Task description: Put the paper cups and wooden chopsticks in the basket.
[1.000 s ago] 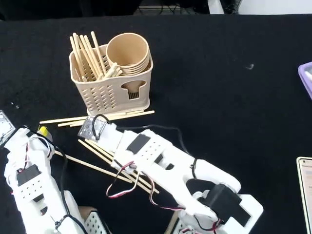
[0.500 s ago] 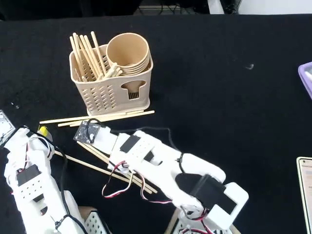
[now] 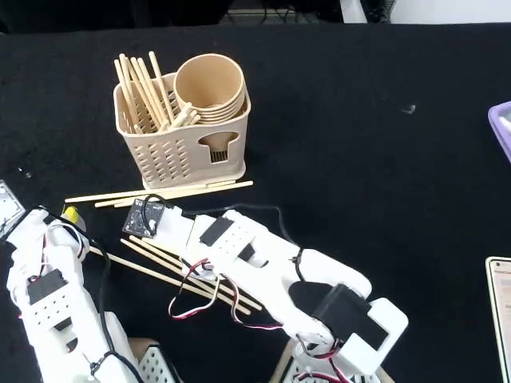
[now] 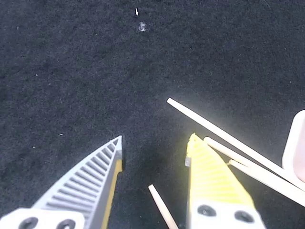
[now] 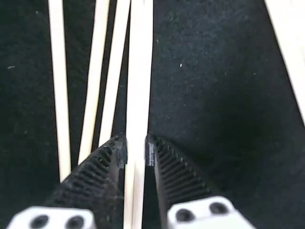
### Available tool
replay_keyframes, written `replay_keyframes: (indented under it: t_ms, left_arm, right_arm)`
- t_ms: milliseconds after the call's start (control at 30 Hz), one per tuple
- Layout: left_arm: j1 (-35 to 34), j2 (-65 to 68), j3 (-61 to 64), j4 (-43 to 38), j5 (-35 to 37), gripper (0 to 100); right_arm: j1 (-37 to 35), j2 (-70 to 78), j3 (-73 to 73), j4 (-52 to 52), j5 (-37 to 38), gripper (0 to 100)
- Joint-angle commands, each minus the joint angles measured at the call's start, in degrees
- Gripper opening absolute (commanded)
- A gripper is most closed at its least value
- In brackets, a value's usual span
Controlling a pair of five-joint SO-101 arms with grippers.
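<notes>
while the basket (image 3: 182, 152) stands at the far left of the black table (image 3: 359, 175), the high view shows the paper cups (image 3: 209, 84) stacked in one of its sides and a bundle of chopsticks (image 3: 142, 86) upright in the other. several loose chopsticks (image 3: 164, 191) lie on the table just in front of the basket, and more lie nearer, partly covered by the right arm (image 3: 263, 259), whose tip sits over them. the left arm (image 3: 48, 295) rests at the near left corner. a purple object (image 3: 501, 124) and a flat card (image 3: 500, 307) sit at the right edge. seen from the left wrist, the left gripper (image 4: 153, 145) hangs over bare cloth with its jaws wide apart, one stick end (image 4: 161, 207) lying between them, others (image 4: 224, 138) just beside the yellow finger, and a pale corner of the basket at the edge. seen from the right wrist, the right gripper (image 5: 136, 148) has its jaws drawn narrow on two sticks lying together, with three more (image 5: 95, 71) alongside.
</notes>
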Motion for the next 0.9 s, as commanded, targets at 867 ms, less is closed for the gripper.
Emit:
replay_keyframes:
  t_ms: [867]
  left_arm:
    - [0.0, -0.5, -0.3, -0.8, -0.3, 22]
  right_arm:
    - [3.3, 2.9, -9.5, 9.7, 0.6, 1.1]
